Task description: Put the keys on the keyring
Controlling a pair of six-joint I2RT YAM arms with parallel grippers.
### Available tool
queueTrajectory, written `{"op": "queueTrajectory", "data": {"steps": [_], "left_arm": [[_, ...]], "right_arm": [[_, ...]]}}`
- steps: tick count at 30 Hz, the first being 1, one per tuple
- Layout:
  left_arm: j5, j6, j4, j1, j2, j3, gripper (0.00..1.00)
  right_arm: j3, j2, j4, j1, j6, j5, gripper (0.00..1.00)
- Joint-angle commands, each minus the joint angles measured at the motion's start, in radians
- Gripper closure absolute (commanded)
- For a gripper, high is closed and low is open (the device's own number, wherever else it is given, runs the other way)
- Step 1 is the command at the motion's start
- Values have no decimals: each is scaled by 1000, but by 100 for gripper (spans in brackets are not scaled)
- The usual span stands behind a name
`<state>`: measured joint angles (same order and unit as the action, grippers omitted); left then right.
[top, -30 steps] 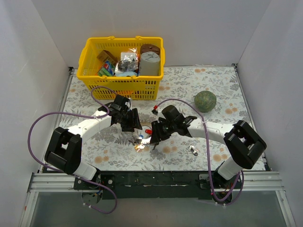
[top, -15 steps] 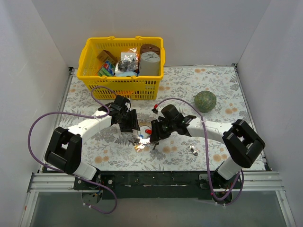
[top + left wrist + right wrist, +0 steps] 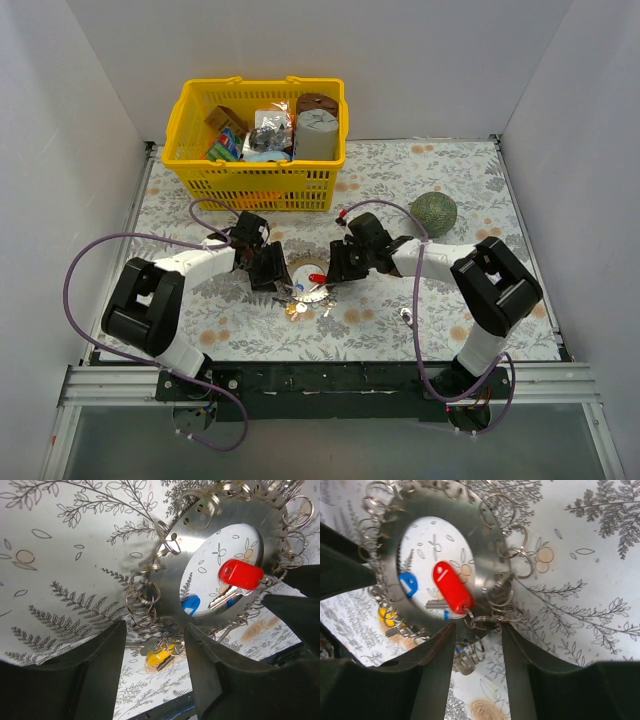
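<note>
**Step in hand (our judgement):** we bring both open grippers down to the keyring.

The left gripper points down at the table. Its jaws stand apart, straddling the rim of the keyring, and we see nothing clamped between them. We advise closing only once both fingers are clear of the loose split rings bunched there. Otherwise the wire loops are likely to snag and drag the plate.

The keyring lies mid-table, between the two grippers. It is a flat disc of shiny grey steel with a toothed rim, small drilled holes and a wide round opening. We judge it thin, rigid and probably slippery on the printed cloth.

- The yellow key lies just outside the rim, among the loops.
- The blue key shows partly through the opening.
- The red key has a glossy plastic head and a short metal blade. It lies across the opening, blade toward the rim.

The right gripper likewise has its jaws apart over the rim on its side, gripping nothing that we can see. We recommend that one side hold while the other threads.
</note>
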<state>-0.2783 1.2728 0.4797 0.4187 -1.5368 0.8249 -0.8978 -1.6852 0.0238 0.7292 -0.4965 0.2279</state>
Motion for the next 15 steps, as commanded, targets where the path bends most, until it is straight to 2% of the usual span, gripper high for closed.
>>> {"op": "queueTrajectory", "data": {"steps": [1, 8, 11, 14, 15], "left_arm": [[-65, 25, -84, -12, -20, -24, 50], [-174, 77, -242, -24, -45, -108, 52], [-174, 97, -292, -24, -42, -130, 57], [-150, 111, -316, -26, -26, -144, 67], [-141, 117, -316, -26, -13, -144, 76]], "right_arm": [[-29, -79, -85, -10, 1, 39, 50], [-32, -134, -143, -11, -5, 105, 52], [-21, -137, -159, -11, -8, 125, 53], [-6, -128, -168, -11, -13, 123, 53], [-3, -120, -170, -11, -11, 125, 53]]}}
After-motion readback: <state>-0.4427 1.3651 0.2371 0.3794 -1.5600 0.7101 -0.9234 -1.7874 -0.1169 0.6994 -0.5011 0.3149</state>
